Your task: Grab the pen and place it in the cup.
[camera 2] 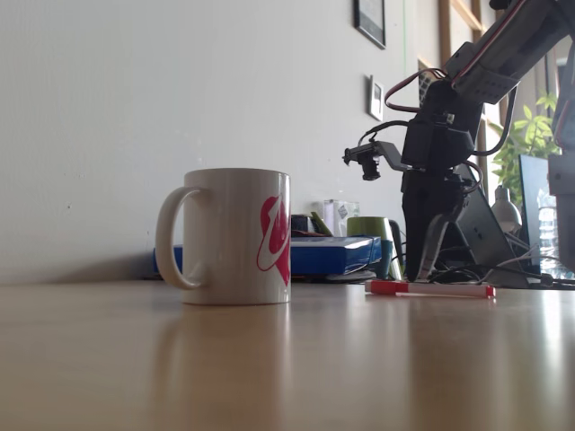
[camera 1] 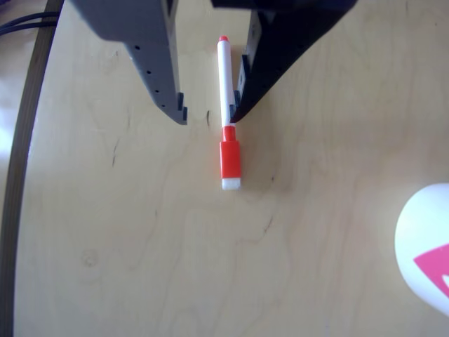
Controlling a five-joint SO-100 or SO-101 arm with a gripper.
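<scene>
My gripper stands apart, jaws straddling the pen, which lies flat on the surface; the right jaw sits just beside the barrel. The pen looks light, rigid and smooth, so it may roll. Best hold: mid-barrel, above the red cap. The cup stands at 4 o'clock from it

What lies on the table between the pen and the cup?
Nothing: bare wood separates the pen from the cup in the other view, and the fixed view shows an open gap too.
</scene>
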